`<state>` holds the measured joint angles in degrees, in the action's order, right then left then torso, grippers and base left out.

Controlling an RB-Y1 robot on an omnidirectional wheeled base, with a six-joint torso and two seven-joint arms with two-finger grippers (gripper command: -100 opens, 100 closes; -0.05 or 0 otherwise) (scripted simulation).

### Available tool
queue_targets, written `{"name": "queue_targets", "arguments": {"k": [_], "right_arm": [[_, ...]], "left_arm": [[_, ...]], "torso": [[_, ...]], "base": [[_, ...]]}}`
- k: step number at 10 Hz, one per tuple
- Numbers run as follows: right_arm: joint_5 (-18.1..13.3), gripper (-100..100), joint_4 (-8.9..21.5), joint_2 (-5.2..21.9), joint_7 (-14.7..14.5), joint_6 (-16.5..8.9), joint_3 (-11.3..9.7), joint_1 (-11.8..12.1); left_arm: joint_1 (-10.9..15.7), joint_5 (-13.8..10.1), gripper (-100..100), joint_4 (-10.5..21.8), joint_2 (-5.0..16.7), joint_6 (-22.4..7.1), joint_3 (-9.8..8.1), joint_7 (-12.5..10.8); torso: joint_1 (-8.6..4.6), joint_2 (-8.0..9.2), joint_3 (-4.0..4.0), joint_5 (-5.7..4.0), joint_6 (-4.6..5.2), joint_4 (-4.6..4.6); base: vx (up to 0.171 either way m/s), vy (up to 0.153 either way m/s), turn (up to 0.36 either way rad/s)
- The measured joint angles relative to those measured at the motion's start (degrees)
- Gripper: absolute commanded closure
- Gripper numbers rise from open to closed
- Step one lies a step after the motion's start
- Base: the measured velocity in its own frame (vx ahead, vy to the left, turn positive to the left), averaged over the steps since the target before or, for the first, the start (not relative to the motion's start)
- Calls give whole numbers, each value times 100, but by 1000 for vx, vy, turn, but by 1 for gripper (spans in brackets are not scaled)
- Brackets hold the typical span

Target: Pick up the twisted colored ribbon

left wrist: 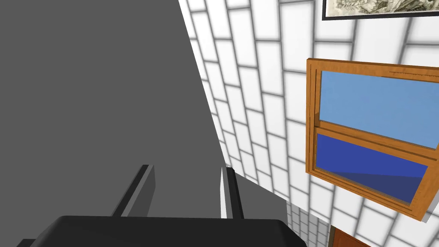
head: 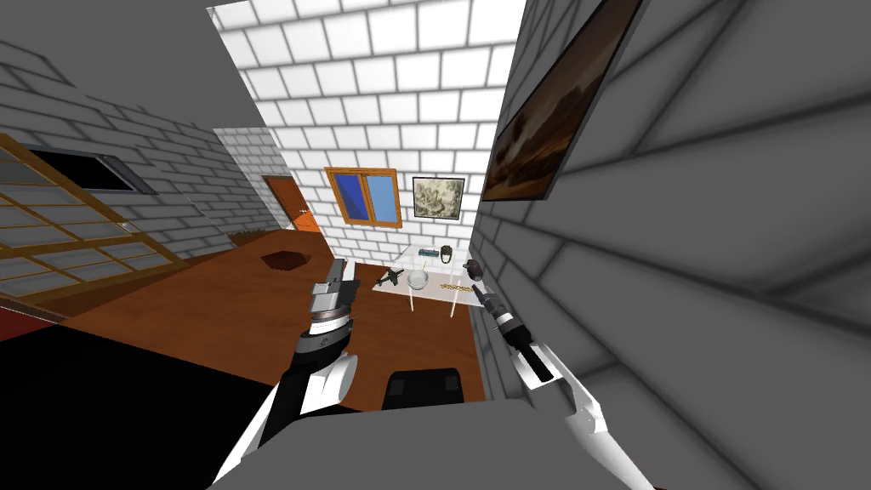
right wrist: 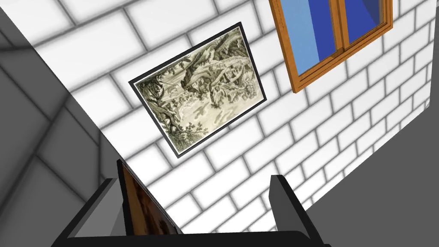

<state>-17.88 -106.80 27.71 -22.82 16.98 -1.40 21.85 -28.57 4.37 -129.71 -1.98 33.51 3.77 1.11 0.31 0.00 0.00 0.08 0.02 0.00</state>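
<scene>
One ribbon (head: 452, 290), perhaps, on one table (head: 438, 272)

Ribbon (head: 450, 290) at table's (head: 434, 272) near edge, bowl (head: 417, 278) beside it, wall (head: 680, 298) right

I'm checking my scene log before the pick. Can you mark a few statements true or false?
1. The left gripper and the right gripper are both open and empty. True.
2. A clear bowl sits on the white table. True.
3. The yellowish ribbon lies inside that bowl. False: it lies on the tabletop, apart from the bowl, near the table's front edge.
4. The window is in the grey wall on the right. False: it is in the far white brick wall, left of the framed picture.
</scene>
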Motion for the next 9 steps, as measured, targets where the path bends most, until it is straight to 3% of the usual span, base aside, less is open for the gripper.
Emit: {"name": "queue_targets", "arguments": {"k": [4,8,9], "right_arm": [[-338,-100,465,269,-308,-224,-87,-96],[-762,-100,1227,580,-679,-500,-221,-326],[-924,-100,1387,695,-832,-614,-254,-290]], "left_arm": [[0,0,0,0,0,0,0,0],[0,0,0,0,0,0,0,0],[-1,0,0,0,0,0,0,0]], "torso": [[-16,-4,-3,-4,0,-1],[4,-19,-11,0,-1,-4],[8,-29,-16,2,-2,-6]], "base": [[20,52,64],[53,86,110],[65,61,40]]}}
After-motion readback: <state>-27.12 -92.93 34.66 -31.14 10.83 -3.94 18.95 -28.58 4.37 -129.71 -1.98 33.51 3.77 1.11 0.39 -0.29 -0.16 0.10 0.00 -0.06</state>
